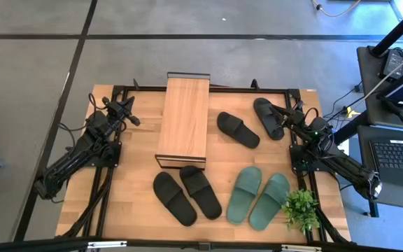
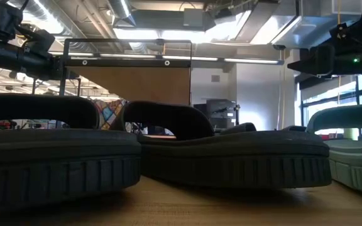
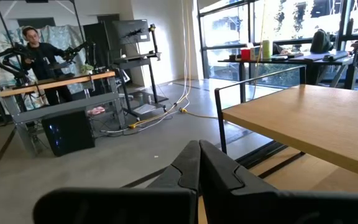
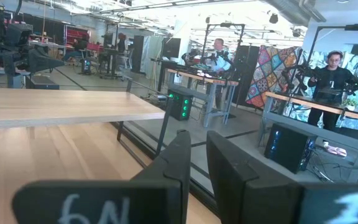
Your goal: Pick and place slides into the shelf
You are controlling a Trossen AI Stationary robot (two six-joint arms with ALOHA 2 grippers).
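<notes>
The shelf [image 1: 182, 120] stands at the table's far middle, its light wood top bare. Two black slides [image 1: 173, 198] [image 1: 201, 190] lie side by side on their soles near the front edge, and a green pair [image 1: 245, 194] [image 1: 270, 201] lies to their right. Two more black slides [image 1: 238, 129] [image 1: 268, 117] lie right of the shelf. My left gripper [image 1: 128, 112] hovers shut to the left of the shelf, pointing level. My right gripper [image 1: 285, 115] hovers beside the far-right black slide, its fingers [image 4: 182, 158] a narrow gap apart, with nothing between them.
A small green plant [image 1: 300, 208] stands at the table's near right corner, next to the green slides. Black frame rails [image 1: 208, 89] run round the tabletop. People stand at benches in the room beyond [image 4: 331, 78].
</notes>
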